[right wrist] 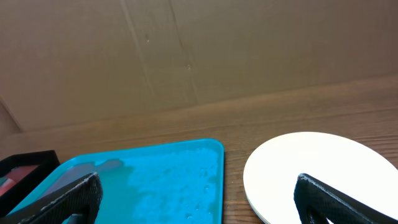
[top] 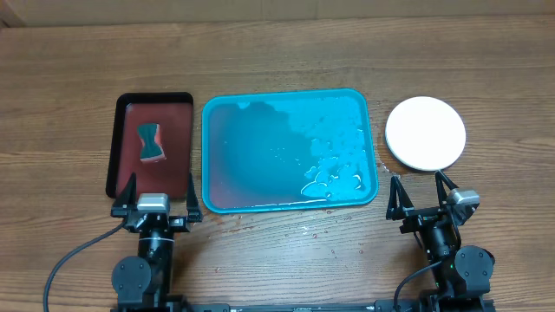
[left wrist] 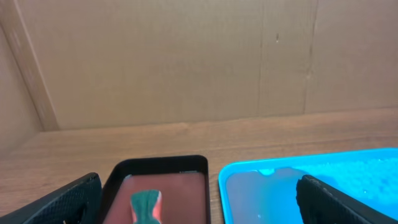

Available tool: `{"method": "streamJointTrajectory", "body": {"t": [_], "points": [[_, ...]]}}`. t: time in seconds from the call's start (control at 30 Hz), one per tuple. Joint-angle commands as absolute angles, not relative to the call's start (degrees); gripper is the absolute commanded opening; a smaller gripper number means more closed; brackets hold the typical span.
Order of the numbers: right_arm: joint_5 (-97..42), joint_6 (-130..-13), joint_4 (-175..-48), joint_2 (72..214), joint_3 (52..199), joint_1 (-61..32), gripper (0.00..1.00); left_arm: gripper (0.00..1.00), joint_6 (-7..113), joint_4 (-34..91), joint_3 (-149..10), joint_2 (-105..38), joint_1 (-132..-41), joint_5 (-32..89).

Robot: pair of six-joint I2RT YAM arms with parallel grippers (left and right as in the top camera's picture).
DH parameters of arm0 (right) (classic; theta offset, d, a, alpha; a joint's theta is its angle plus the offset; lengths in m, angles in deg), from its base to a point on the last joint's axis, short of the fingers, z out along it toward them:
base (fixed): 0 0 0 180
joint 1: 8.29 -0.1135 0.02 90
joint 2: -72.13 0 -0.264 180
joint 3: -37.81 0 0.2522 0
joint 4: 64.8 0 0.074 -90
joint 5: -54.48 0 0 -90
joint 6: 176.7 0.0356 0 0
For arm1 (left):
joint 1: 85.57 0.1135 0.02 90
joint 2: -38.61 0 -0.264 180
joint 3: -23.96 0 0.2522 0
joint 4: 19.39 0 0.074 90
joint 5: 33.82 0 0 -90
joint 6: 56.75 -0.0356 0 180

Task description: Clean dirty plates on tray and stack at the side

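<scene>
The turquoise tray [top: 290,152] lies mid-table, holding only water droplets and no plates; it also shows in the left wrist view [left wrist: 311,186] and the right wrist view [right wrist: 143,183]. A white plate [top: 425,133] lies on the table right of the tray, its top clean; it looks like the top of a stack [right wrist: 311,171]. The blue and yellow-green plates are hidden. My left gripper [top: 156,198] is open and empty in front of the black tray. My right gripper [top: 422,192] is open and empty just in front of the white plate.
A black tray with dark red inside [top: 152,143] stands left of the turquoise tray and holds a green and orange sponge [top: 152,143], also seen in the left wrist view [left wrist: 146,205]. A cardboard wall [left wrist: 186,56] backs the table.
</scene>
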State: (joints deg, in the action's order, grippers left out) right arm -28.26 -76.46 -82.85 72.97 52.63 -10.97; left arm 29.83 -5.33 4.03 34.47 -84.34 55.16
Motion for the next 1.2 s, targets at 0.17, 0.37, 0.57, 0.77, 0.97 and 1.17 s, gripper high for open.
{"method": "streamJointTrajectory", "body": {"t": [0.17, 0.37, 0.57, 0.77, 0.97, 1.17], "points": [[-27.75, -77.55, -82.55, 72.29, 52.02, -11.19, 1.0, 1.0, 28.93, -4.5, 9.93, 38.42, -84.03, 54.0], [-27.75, -77.55, -82.55, 72.29, 52.02, -11.19, 1.0, 1.0, 29.18, -1.33, 9.93, 38.4, -84.1, 53.78], [-27.75, -77.55, -82.55, 72.29, 52.02, -11.19, 1.0, 1.0, 29.18, -1.31, 9.93, 38.36, -84.1, 53.78], [-27.75, -77.55, -82.55, 72.29, 52.02, -11.19, 1.0, 1.0, 29.18, -1.31, 9.93, 38.36, -84.1, 53.78], [-27.75, -77.55, -82.55, 72.29, 52.02, -11.19, 1.0, 1.0, 29.18, -1.31, 9.93, 38.34, -84.1, 53.78], [-27.75, -77.55, -82.55, 72.29, 52.02, -11.19, 1.0, 1.0, 29.18, -1.31, 9.93, 38.36, -84.1, 53.78]]}}
